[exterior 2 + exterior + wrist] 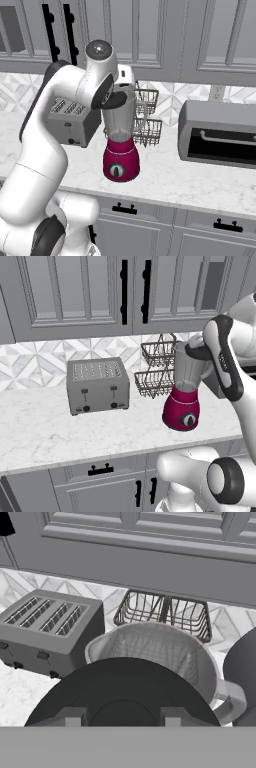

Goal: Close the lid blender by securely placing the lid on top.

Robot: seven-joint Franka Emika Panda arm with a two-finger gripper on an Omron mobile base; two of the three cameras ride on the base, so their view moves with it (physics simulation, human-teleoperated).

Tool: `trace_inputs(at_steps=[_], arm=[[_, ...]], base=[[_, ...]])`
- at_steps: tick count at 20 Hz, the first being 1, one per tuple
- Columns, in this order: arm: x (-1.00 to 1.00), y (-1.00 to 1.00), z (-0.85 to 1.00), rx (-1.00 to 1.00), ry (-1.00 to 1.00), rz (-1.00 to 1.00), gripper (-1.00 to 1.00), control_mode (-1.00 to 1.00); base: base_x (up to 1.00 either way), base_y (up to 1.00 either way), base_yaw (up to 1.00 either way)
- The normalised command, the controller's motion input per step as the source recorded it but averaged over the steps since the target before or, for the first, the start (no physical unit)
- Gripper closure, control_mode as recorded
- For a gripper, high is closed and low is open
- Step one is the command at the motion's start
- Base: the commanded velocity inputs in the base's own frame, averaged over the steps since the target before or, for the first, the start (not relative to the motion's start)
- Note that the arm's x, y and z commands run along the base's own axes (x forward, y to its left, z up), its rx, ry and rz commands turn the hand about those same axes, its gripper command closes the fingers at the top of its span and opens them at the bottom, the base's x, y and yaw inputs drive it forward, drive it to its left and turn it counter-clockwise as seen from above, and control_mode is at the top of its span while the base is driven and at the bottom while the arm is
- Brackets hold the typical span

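Above the blender (186, 388) jar's open mouth, the lid (122, 692) is pinched between the fingers (71, 716), hanging off-centre. Hand view: the black disc covers the jar's near rim; the far rim and side handle lie beyond it. Left base view: lid (198, 349) sits tilted at the rim, by the wire baskets (157, 368). Judgement: seating needs a shift toward the far rim, then straight down. Blender stands on the bench (40, 431) beside the toaster (97, 385).
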Motion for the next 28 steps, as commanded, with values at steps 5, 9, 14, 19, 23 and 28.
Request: trace_inputs(at_steps=[5, 9, 14, 19, 23, 28], arm=[[0.17, 0.00, 0.00, 0.00, 0.00, 0.00, 1.00, -1.00], [0.19, 0.00, 0.00, 0.00, 0.00, 0.00, 1.00, -1.00], [0.23, 0.00, 0.00, 0.00, 0.00, 0.00, 1.00, -1.00], [0.25, -0.04, 0.00, 0.00, -0.01, 0.00, 1.00, -1.00], [0.25, -0.09, 0.00, 0.00, -0.01, 0.00, 1.00, -1.00], [0.26, -0.09, 0.00, 0.00, -0.02, 0.00, 1.00, -1.00]], base=[[0.00, 0.00, 0.00], [0.00, 0.00, 0.00], [0.00, 0.00, 0.00], [0.00, 0.00, 0.00], [0.00, 0.00, 0.00], [0.00, 0.00, 0.00]])
